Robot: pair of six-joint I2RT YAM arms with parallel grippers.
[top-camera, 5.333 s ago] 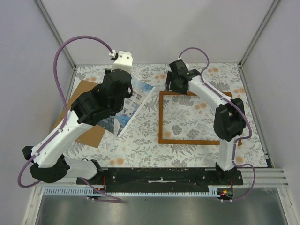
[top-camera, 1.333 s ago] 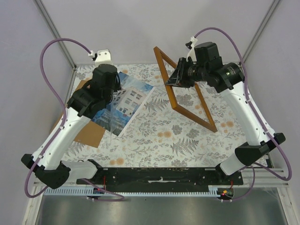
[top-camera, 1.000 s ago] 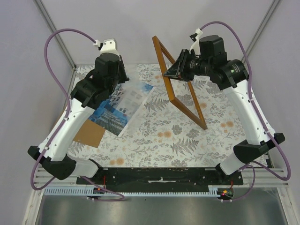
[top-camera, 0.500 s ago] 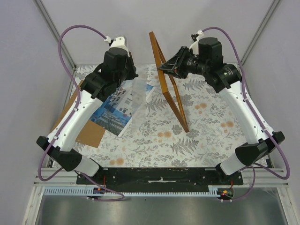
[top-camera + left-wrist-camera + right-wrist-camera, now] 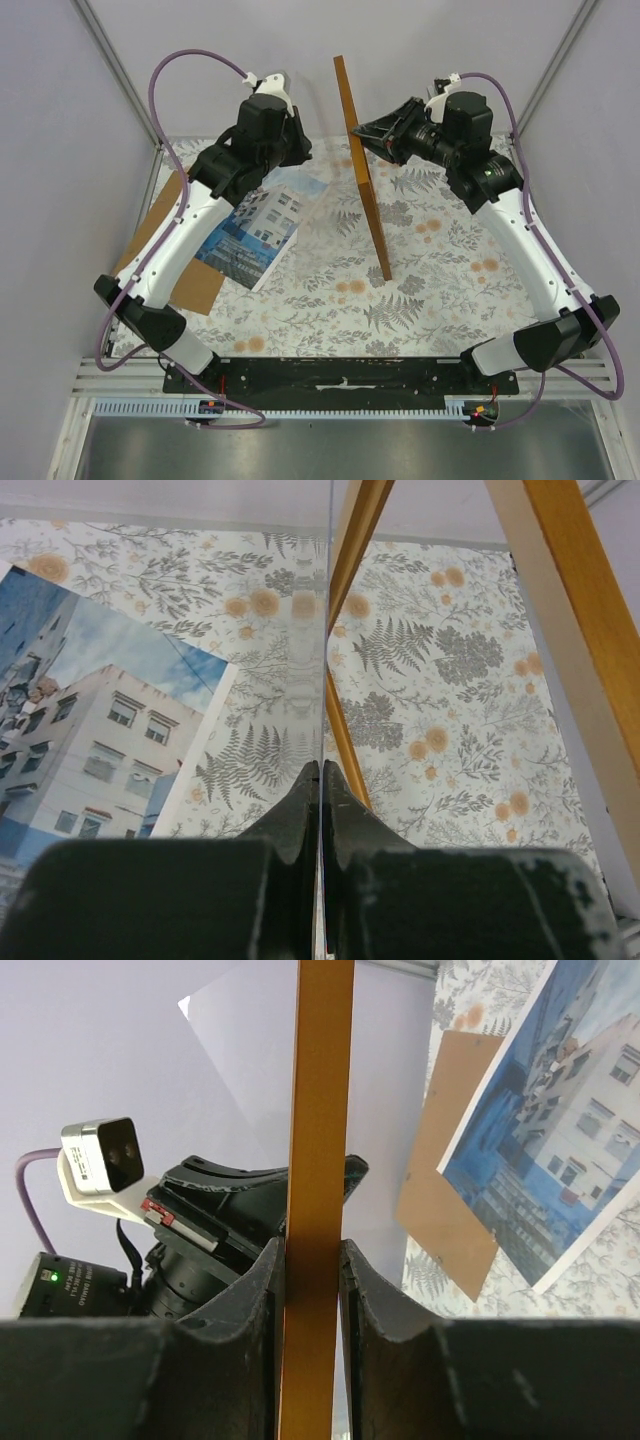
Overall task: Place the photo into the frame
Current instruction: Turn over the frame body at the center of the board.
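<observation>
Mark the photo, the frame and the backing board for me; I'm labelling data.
photo [image 5: 250,245]: top external view, printed face
frame [image 5: 375,225]: top external view, lower rail
backing board [image 5: 200,290]: top external view, near corner

Brown backing board [image 5: 196,287] flat on bench [image 5: 450,290] at left, slanted, near corner showing. Bench covered in grey-and-orange floral fern-print cloth. Clear pane [image 5: 235,1090] raised upright above bench, edge-on in left wrist view, mirroring cloth pattern. Plain grey enclosure walls, aluminium corner posts [image 5: 113,60]. Black base plate [image 5: 340,372] along near edge.
</observation>
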